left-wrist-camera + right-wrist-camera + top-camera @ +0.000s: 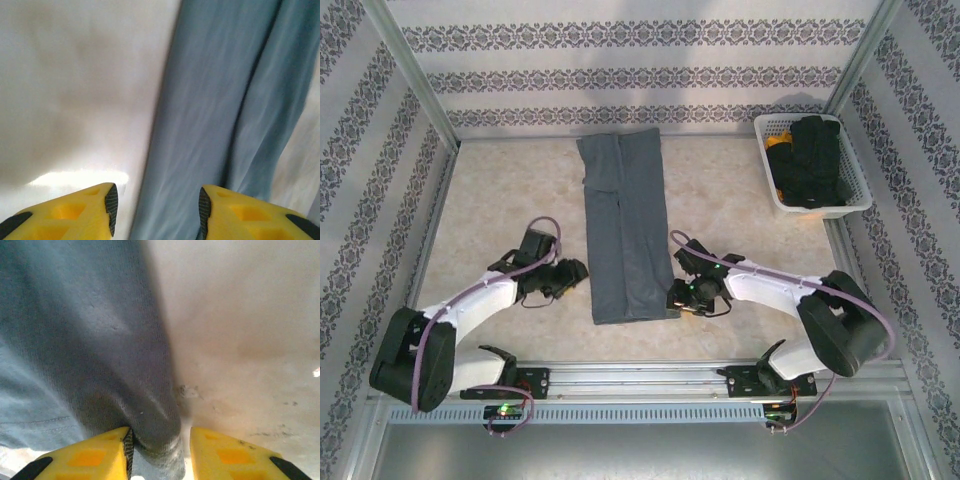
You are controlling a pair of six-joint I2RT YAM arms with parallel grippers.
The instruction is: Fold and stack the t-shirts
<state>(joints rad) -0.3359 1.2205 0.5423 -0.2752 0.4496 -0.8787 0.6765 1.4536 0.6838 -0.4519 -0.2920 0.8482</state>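
Top external: one slate blue-grey t-shirt (625, 230) lies mid-table, folded lengthwise into a long narrow strip. It runs from near the far wall down toward the arm bases, flat on the beige table (500, 190). The collar end cannot be made out.

Left gripper (572, 272) is low, just beside the strip's left edge in its near half. Right gripper (677, 296) is at the strip's near right corner, touching or over the cloth.

Left wrist: yellow fingers (75, 215) stand apart with a clear gap. The shirt's left edge runs up between them, one finger over bare table, the other over cloth. Nothing is pinched.

Right wrist: a raised ridge of the shirt's right edge sits in the gap between the yellow fingers (225, 455). Cloth is against the pad on the shirt side, with a thin sliver showing at the other pad. Cannot tell if it is clamped or just straddled.

Far right corner: white slotted basket (865, 200) holding dark cloth (815, 160), with something orange showing at its left side. It stands well apart from the shirt.
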